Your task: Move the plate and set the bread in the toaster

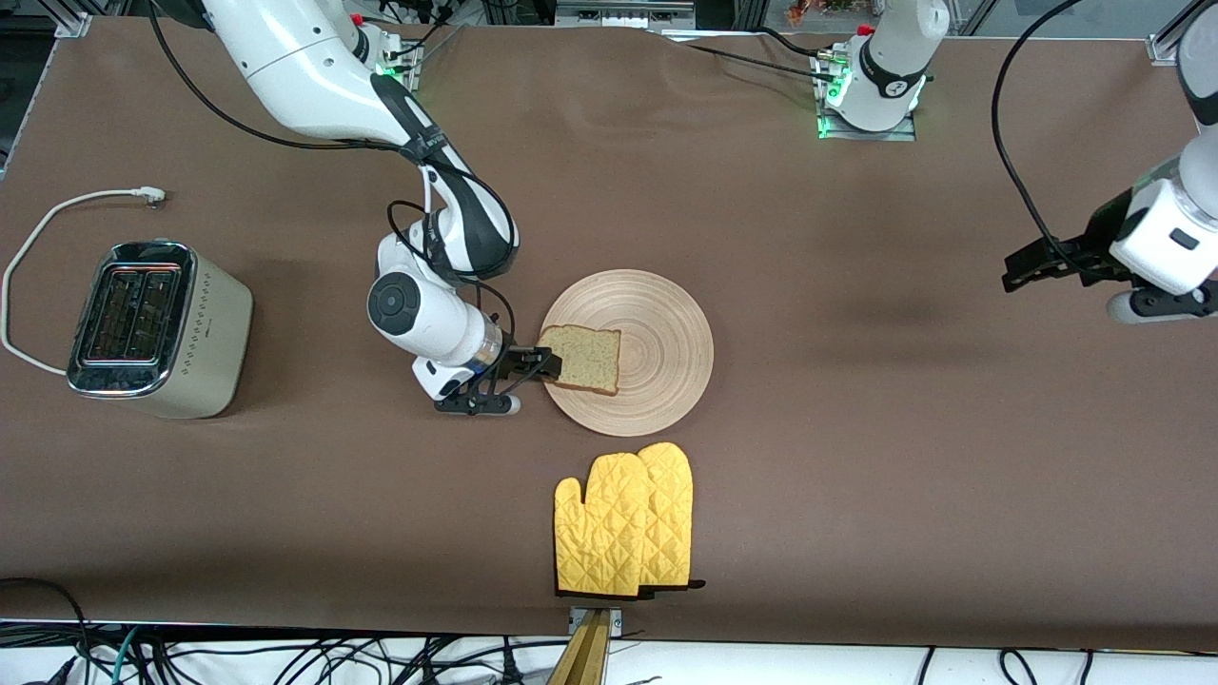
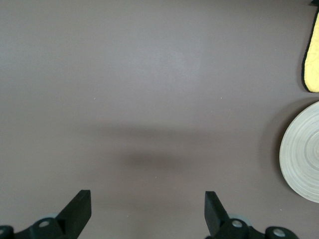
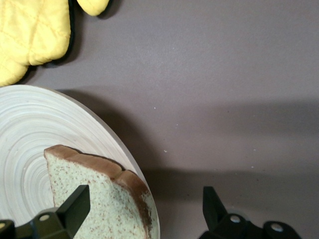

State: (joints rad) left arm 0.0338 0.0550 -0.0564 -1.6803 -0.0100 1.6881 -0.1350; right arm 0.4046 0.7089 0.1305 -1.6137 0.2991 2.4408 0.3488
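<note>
The bread (image 1: 585, 359) lies flat on the plate (image 1: 661, 328), at the plate's edge toward the toaster (image 1: 157, 328). My right gripper (image 1: 540, 366) is open and low at that edge. In the right wrist view the gripper (image 3: 144, 209) has one finger over the bread (image 3: 99, 199) and the other over the bare table just outside the plate's rim (image 3: 30, 129). My left gripper (image 1: 1023, 269) is open and empty, moving above bare table at the left arm's end; it also shows in the left wrist view (image 2: 148, 209). The toaster stands at the right arm's end, slots up.
Two yellow oven mitts (image 1: 623, 523) lie nearer to the front camera than the plate, close to the table's front edge. The toaster's white cord (image 1: 38, 238) loops on the table beside it. The left wrist view shows the plate's rim (image 2: 304, 154) and a mitt (image 2: 313, 59).
</note>
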